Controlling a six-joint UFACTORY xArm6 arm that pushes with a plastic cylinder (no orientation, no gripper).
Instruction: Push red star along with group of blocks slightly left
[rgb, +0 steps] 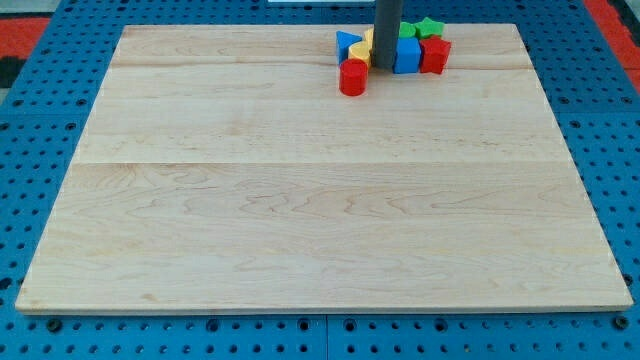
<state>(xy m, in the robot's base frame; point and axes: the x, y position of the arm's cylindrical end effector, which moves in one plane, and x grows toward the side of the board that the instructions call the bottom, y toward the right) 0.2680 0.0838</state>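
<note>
Wooden board (320, 200) fills most of the view; all blocks sit clustered near its top edge. My tip (385, 67) is down inside that cluster, rod bare, no jaws, holding nothing. Key relation: red star (435, 55) lies to the view's right of my tip, with the blue cube (406, 55) between them, touching both or nearly. So a leftward push needs my tip on the star's far right side; it is currently on the wrong side. Green star (428, 28) sits above-right of my tip, blue triangle (347, 43) and yellow block (362, 50) just left, red cylinder (353, 77) below-left.
</note>
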